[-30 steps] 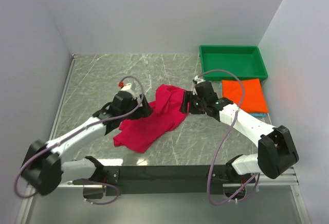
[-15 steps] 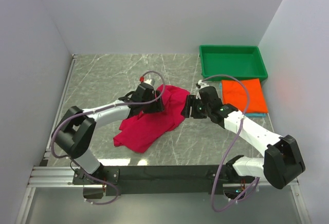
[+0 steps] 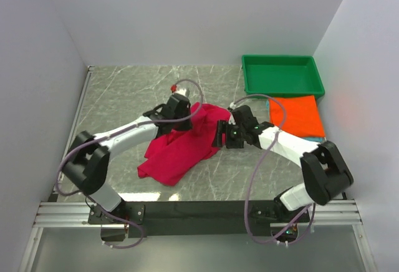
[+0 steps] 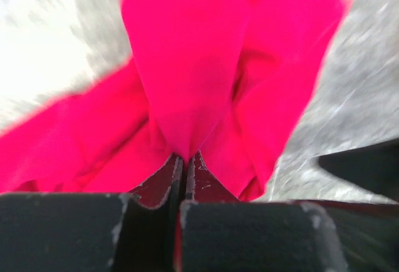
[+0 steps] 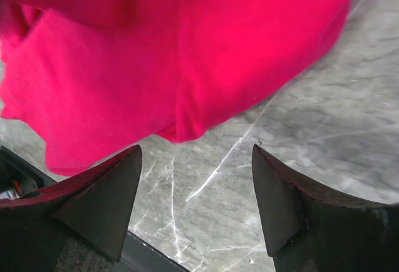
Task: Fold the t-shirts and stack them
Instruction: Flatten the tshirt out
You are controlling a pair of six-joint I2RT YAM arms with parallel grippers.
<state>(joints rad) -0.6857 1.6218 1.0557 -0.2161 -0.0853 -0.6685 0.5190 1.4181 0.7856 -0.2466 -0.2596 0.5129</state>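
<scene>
- No text, label, brand, number or sign can be read in any view.
- The shirts, tray and arms show no legible markings.

The loose shirt point(image 3: 181, 150) is lying on the table point(image 3: 124, 97) between the left gripper point(image 3: 189, 124) and the right gripper point(image 3: 219, 135), spreading from both toward the near edge. Right of the right gripper a folded shirt point(image 3: 298, 116) is lying on the table, and the tray point(image 3: 283, 88) is sitting just beyond it.

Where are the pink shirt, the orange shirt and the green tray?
pink shirt point(image 3: 181, 152), top view, middle of the crumpled cloth.
orange shirt point(image 3: 298, 116), top view, centre of the folded square.
green tray point(image 3: 283, 90), top view, near rim.
</scene>
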